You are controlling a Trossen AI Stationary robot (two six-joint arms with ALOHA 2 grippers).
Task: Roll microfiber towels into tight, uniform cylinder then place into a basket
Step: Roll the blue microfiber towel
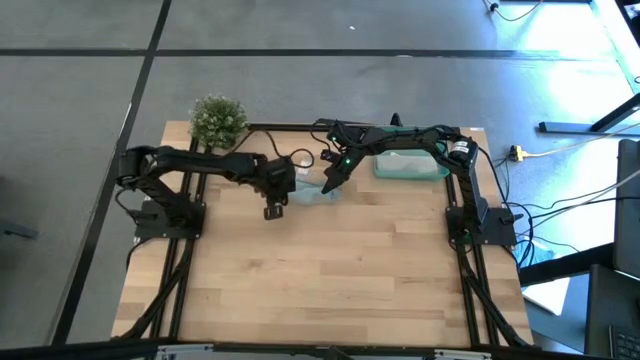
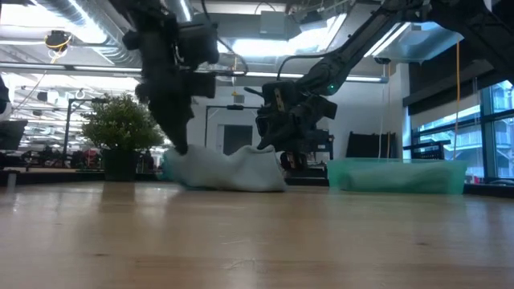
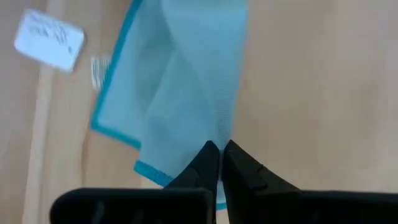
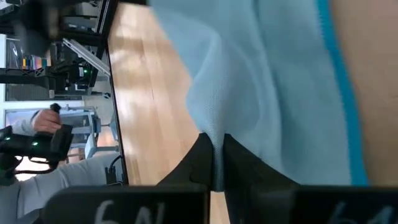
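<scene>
- Step in hand: both claws pinch the soft light blue microfiber towel (image 3: 186, 81), so rolling is probably only starting.
- Left gripper (image 3: 219, 163) is clamped on the towel's darker-trimmed hem; right gripper (image 4: 214, 163) nips a fold.
- Next: tuck evenly, roll tight.
- Shallow teal-green plastic basket (image 1: 411, 168) sits just beyond the right claw.

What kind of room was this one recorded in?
Probably a robotics lab or workshop: exposed ceiling ducts over strip lights, a bare concrete floor with loose cables, and a person holding a control handle beyond the light wooden table.

Towel (image 3: 180, 81) soft matt cloth; table (image 1: 330, 270) smooth wood.
</scene>
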